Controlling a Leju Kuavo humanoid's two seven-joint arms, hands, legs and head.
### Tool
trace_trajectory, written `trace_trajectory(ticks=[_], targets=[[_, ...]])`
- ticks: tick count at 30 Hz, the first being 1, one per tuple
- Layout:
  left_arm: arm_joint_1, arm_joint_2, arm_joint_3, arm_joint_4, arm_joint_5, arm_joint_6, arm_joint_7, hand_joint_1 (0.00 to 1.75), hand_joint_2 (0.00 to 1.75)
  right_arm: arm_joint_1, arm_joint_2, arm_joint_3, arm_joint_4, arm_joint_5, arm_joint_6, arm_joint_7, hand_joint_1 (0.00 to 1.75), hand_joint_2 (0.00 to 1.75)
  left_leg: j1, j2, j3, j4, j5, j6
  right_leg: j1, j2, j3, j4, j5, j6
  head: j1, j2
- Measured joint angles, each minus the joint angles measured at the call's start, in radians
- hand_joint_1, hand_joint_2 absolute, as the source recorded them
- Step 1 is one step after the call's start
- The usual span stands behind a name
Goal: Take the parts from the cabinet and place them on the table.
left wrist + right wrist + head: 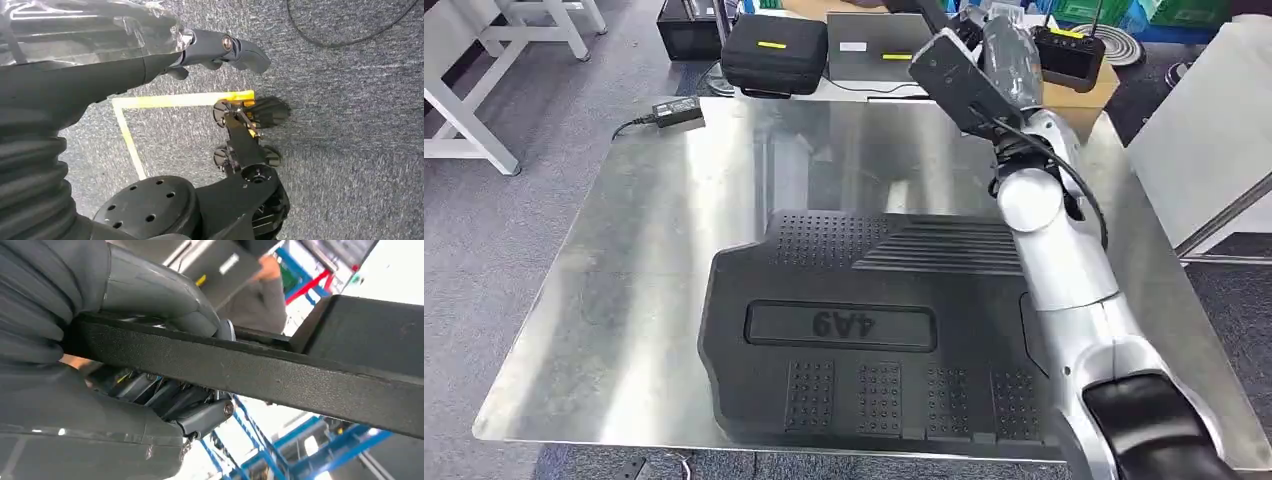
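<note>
A black part (864,330), marked 4A9, lies flat on the steel tabletop (624,260), toward its near edge. The right arm reaches across the part's right side to the tabletop's far edge, where the right hand (1009,45) is raised. In the right wrist view, the right hand (150,355) is seen gripping a black flat edge of a part (280,370), thumb on one face and fingers on the other. The left hand (220,50) hangs over grey carpet, fingers extended, nothing held. A power adapter (677,112) sits at the tabletop's far left corner.
</note>
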Motion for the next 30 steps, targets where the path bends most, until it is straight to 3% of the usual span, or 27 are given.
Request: trace_trajectory(ticks=[5,9,14,17,24,30], targets=[[0.001,0.002,0.0,0.0,0.003,0.0,-0.005,0.0,1.75,-0.042,0.009,0.01,0.055,0.085,-0.011,0.029,1.71,1.75,0.0,0.0,0.002,0.0,0.0,0.0,0.0,0.0,0.0,0.0,0.0,0.004,0.006,0.0],[0.004,0.003,0.0,0.0,0.003,0.0,-0.01,0.0,1.75,-0.043,0.004,0.016,0.059,0.223,0.015,0.092,1.71,1.75,0.001,0.0,0.004,-0.001,0.0,0.0,0.0,0.0,0.001,0.0,0.0,0.005,0.007,0.0],[0.015,0.003,0.0,0.0,0.005,0.0,-0.014,0.0,1.75,0.016,-0.043,0.016,0.008,0.385,0.079,0.145,1.71,1.75,0.002,0.001,0.008,-0.001,0.0,0.0,0.0,0.0,0.003,-0.001,-0.001,0.005,0.009,0.0],[0.021,0.005,0.0,0.0,0.005,0.0,-0.017,0.0,1.75,0.074,-0.079,0.015,-0.062,0.468,0.144,0.144,1.71,1.75,0.002,0.001,0.008,-0.003,0.0,0.0,0.0,0.0,0.003,-0.001,-0.001,0.005,0.007,0.0],[0.024,0.009,0.0,0.0,0.011,-0.008,-0.016,0.0,1.75,0.137,-0.135,0.01,-0.185,0.504,0.202,0.121,1.71,1.75,0.001,0.003,0.01,-0.004,-0.001,0.0,0.0,0.001,0.004,-0.001,-0.001,0.005,0.001,0.0],[0.039,0.017,0.0,0.0,0.016,-0.009,-0.017,0.0,1.75,0.277,-0.193,-0.031,-0.395,0.384,0.165,0.038,1.71,1.75,0.002,0.002,0.012,-0.004,-0.002,-0.001,0.0,0.001,0.005,-0.002,-0.003,0.006,-0.002,0.0]])
